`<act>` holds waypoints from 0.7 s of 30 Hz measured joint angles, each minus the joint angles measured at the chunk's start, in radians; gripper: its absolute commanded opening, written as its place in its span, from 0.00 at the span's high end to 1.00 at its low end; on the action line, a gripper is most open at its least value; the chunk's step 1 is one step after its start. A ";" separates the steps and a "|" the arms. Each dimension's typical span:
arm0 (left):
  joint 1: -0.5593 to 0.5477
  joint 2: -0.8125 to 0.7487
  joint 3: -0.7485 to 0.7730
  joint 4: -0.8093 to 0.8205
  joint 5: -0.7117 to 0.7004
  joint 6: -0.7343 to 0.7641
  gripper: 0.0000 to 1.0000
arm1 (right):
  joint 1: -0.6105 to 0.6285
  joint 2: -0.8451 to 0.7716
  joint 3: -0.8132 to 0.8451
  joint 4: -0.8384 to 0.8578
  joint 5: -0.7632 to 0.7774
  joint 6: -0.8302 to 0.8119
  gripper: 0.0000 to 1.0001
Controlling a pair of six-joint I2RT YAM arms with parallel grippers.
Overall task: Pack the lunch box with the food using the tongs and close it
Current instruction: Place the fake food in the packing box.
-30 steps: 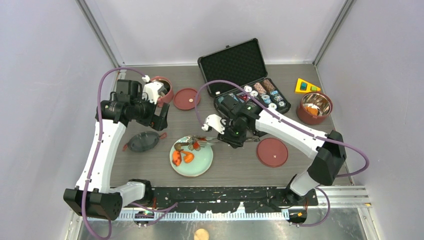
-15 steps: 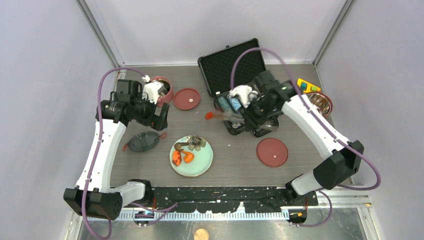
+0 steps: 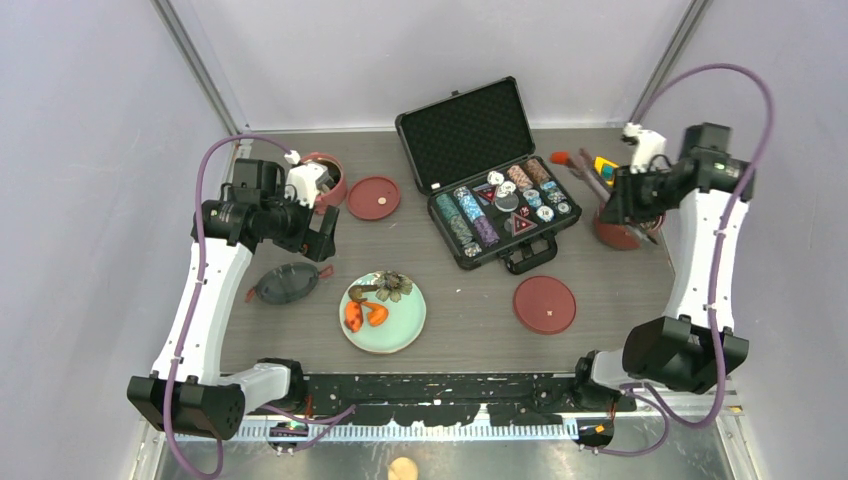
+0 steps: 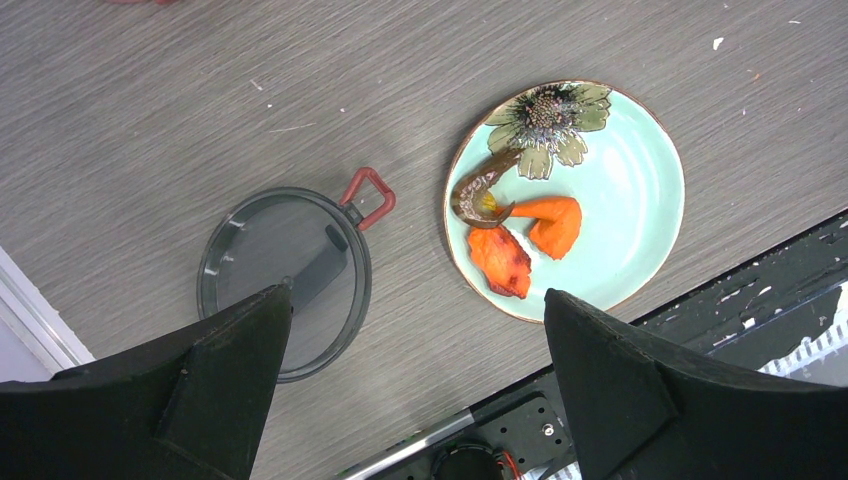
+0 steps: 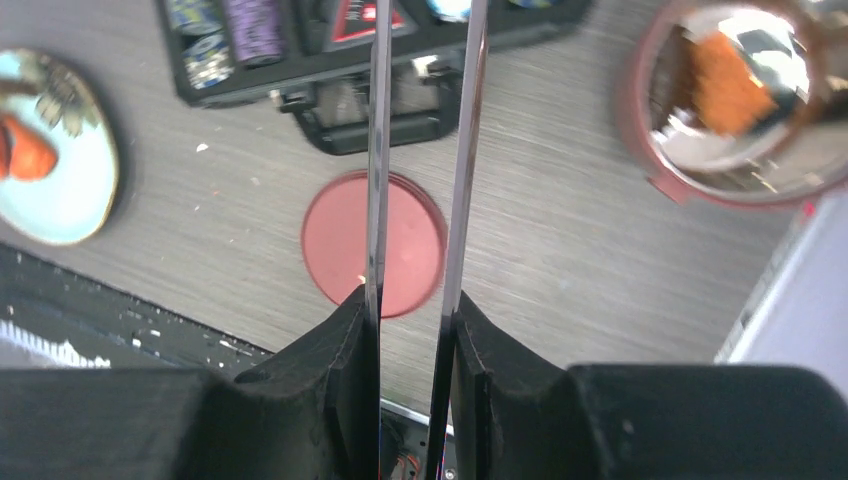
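My right gripper is shut on the silver tongs. It hovers over the right lunch box bowl, which holds orange food. The tongs' tips point to the back left and pinch an orange-red piece. The tips are out of the right wrist view. My left gripper hangs open and empty above the dark translucent lid. A pale green plate carries a dark sausage and two orange pieces. A second maroon bowl stands behind the left arm.
An open black case of poker chips lies at the back centre. Flat red inner lids rest at the back left and front right. A yellow wedge toy sits near the right bowl. Side walls stand close.
The right arm swung from the plate across the chip case to the right bowl, carrying an orange-red piece in the tongs. The left arm has not moved.
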 measured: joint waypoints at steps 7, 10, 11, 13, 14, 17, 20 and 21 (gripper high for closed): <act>0.000 0.000 -0.004 0.002 0.004 0.000 0.00 | -0.327 0.090 0.092 -0.106 -0.009 -0.106 0.99; 0.000 0.000 -0.014 0.003 0.004 0.000 0.00 | -0.407 0.129 0.101 -0.133 0.004 -0.154 0.99; 0.000 0.000 -0.017 0.003 0.005 0.000 0.00 | -0.420 0.135 0.101 -0.139 0.011 -0.164 0.99; 0.000 0.000 -0.020 0.004 0.005 0.000 0.00 | -0.438 0.141 0.096 -0.146 0.029 -0.187 0.99; 0.000 0.000 -0.020 0.004 0.005 0.000 0.00 | -0.440 0.141 0.090 -0.147 0.035 -0.194 0.99; 0.000 0.000 -0.020 0.006 0.007 0.000 0.00 | -0.440 0.141 0.062 -0.142 0.047 -0.204 0.99; 0.000 0.000 -0.020 0.006 0.007 0.000 0.00 | -0.439 0.151 0.045 -0.141 0.052 -0.203 0.98; 0.000 0.000 -0.020 0.006 0.008 0.000 0.00 | -0.439 0.158 0.045 -0.139 0.053 -0.201 0.98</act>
